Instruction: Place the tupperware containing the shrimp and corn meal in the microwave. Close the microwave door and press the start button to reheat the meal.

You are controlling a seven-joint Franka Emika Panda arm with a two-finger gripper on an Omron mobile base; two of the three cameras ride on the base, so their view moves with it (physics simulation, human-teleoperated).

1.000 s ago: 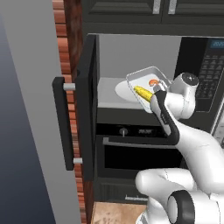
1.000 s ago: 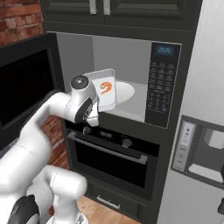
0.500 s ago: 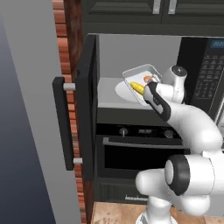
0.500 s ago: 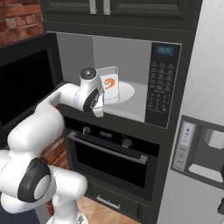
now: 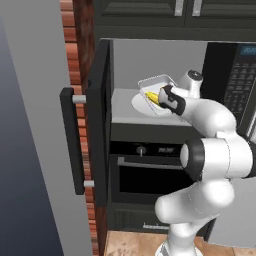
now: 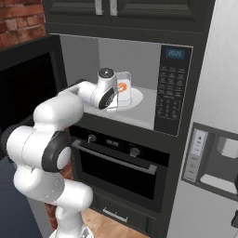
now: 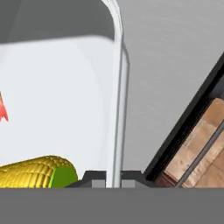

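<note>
While the microwave door [image 5: 100, 120] stands swung wide to the left, the gripper [image 5: 161, 96] reaches into the pale cavity of the microwave [image 6: 139, 83], its two dark fingertips [image 7: 94, 178] pinched on either side of the raised rim of the tupperware [image 5: 155, 82]. The tray hangs tilted over the round white turntable plate [image 5: 142, 106] — whether its lower edge touches the plate is hard to judge from these angles. Inside the tray the yellow corn cob [image 7: 37, 172] lies against the near wall beside the fingers, and the orange-red shrimp [image 6: 122, 87] sits further in. Below the cavity is the black oven [image 6: 118, 172] with its horizontal handle — the keypad panel [image 6: 167, 93] stands to the right of the opening.
</note>
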